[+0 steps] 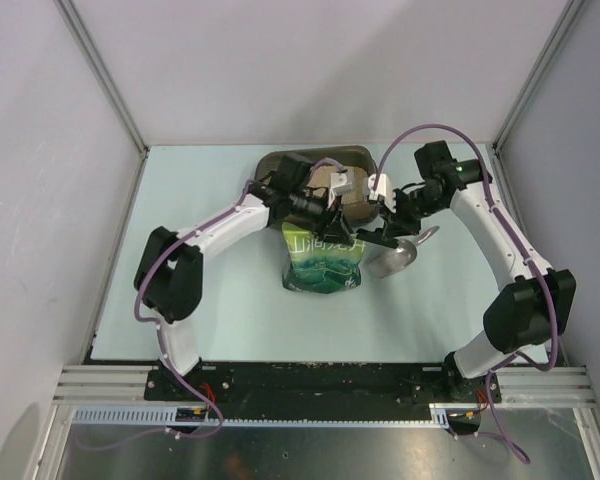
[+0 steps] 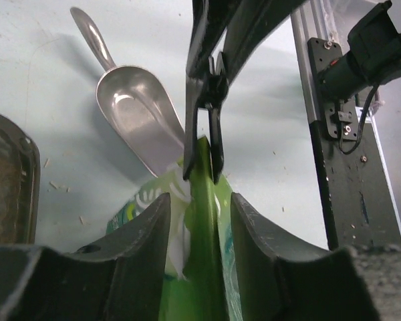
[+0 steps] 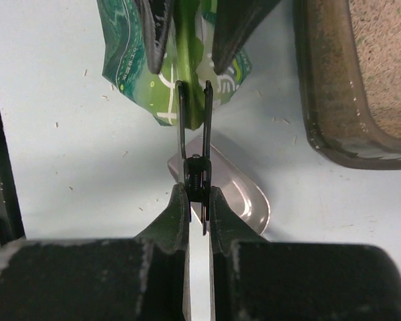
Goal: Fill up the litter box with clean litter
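The litter box sits at the back centre, with clean litter covering its floor. The box also shows in the left wrist view and the right wrist view. A green bag stands in front of it. My right gripper is shut on a black spring clip. The clip's two arms straddle the bag's top edge. My left gripper is open, its fingers on either side of the same edge with a gap on each side.
A silver metal scoop lies on the table right of the bag, under the right gripper. It shows behind the clip in the left wrist view. Small specks of litter dot the table around the bag.
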Robot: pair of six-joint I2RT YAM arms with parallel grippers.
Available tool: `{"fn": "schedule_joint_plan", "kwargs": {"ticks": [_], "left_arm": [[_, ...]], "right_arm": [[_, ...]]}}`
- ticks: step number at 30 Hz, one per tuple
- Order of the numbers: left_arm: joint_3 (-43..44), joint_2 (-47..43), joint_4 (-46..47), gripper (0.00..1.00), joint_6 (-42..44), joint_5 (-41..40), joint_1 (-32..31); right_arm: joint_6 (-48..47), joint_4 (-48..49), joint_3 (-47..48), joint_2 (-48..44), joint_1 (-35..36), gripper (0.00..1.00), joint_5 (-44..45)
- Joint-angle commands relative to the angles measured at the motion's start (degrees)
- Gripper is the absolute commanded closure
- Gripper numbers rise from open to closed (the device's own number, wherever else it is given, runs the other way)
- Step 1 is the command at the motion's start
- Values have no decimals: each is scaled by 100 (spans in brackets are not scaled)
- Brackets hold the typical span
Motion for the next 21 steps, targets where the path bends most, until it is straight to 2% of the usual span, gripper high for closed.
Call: {"fn": "schedule_joint_plan", "kwargs": {"ticks": [1, 8, 11, 14, 15, 18, 21], "left_arm": [[-499, -841, 63, 54, -34, -13, 294], [-1211, -1404, 72, 53, -69, 5, 751], [-1387, -1528, 63, 57, -34, 22, 813], [-1493, -1625, 46, 71, 72, 13, 831], [-1502, -1616, 37, 78, 72, 31, 831], [-1450, -1590, 28, 88, 81, 110, 831], [-1379, -1563, 28, 92, 63, 189, 831]], "right_arm": [[-193, 165, 419, -6, 248, 100, 270], [-307, 130, 454, 55, 600, 100, 666], [-237, 157, 524, 117, 723, 100, 719], [-193, 209, 577, 178, 854, 100, 746], [-158, 227, 594, 196, 881, 100, 763], [-79, 306, 630, 283, 1065, 100, 798], [35, 376, 726, 398, 1267, 100, 869]]}}
